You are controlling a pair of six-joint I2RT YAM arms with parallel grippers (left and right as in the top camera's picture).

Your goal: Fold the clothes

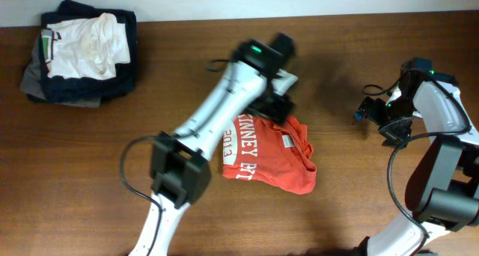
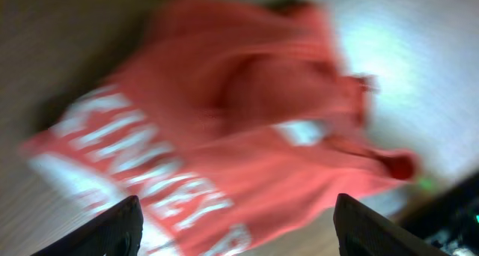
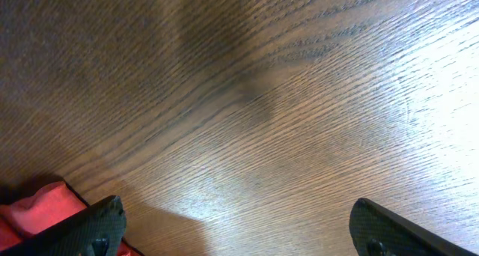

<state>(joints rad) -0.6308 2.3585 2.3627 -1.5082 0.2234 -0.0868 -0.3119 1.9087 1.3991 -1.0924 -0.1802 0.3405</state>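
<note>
The orange-red T-shirt (image 1: pixel 269 155) with white lettering lies folded into a compact bundle near the table's middle, its small white label facing up. My left gripper (image 1: pixel 275 106) hovers over the shirt's far edge, open and empty; in the left wrist view the shirt (image 2: pixel 224 136) fills the blurred frame between my two fingers (image 2: pixel 236 230). My right gripper (image 1: pixel 368 110) is open and empty over bare wood to the right of the shirt. In the right wrist view a corner of the shirt (image 3: pixel 34 207) shows at the lower left, beside my left finger.
A stack of folded white, navy and grey garments (image 1: pixel 81 54) sits at the far left corner of the wooden table (image 1: pixel 337 211). The left arm stretches diagonally across the table's middle. The table's far edge meets a white wall.
</note>
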